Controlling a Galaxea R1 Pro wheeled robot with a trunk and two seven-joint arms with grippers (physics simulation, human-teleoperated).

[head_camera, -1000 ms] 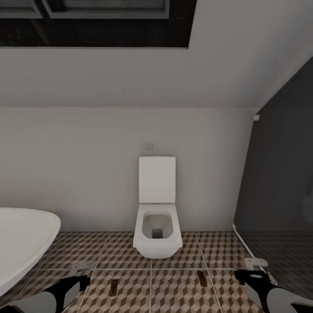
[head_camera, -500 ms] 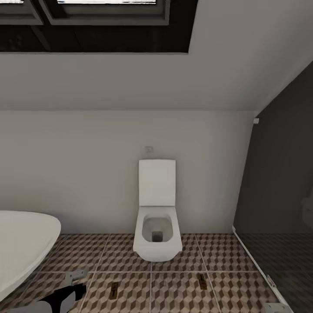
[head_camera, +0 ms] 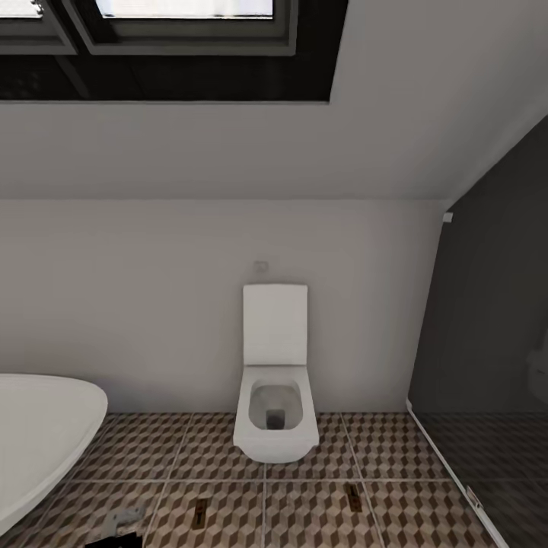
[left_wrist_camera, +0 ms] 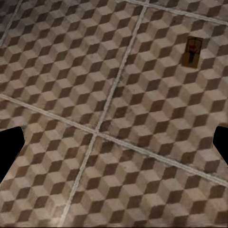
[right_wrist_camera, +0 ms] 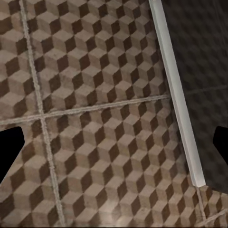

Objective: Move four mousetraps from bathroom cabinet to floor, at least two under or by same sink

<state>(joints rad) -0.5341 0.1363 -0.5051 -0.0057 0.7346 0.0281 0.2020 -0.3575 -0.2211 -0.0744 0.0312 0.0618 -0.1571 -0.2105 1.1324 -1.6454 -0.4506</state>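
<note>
Open bathroom floor point(head_camera: 320, 517) ahead (two mousetraps point(head_camera: 201, 511) lying flat); toilet point(head_camera: 275, 411), bathtub point(head_camera: 38, 434) and glass partition point(head_camera: 487, 365) hem it.

The bathroom floor point(head_camera: 320, 510) is matt tile with thin pale grout lines, the toilet point(head_camera: 275, 411) and bathtub point(head_camera: 38, 434) look smooth, shiny white, and the mousetrap point(left_wrist_camera: 192, 51) looks wooden.

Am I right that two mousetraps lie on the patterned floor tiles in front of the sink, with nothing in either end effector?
Not quite: the head view shows the two mousetraps on the floor in front of the toilet, not a sink. The rest holds; both wrist views show empty fingers over tiles.
</note>
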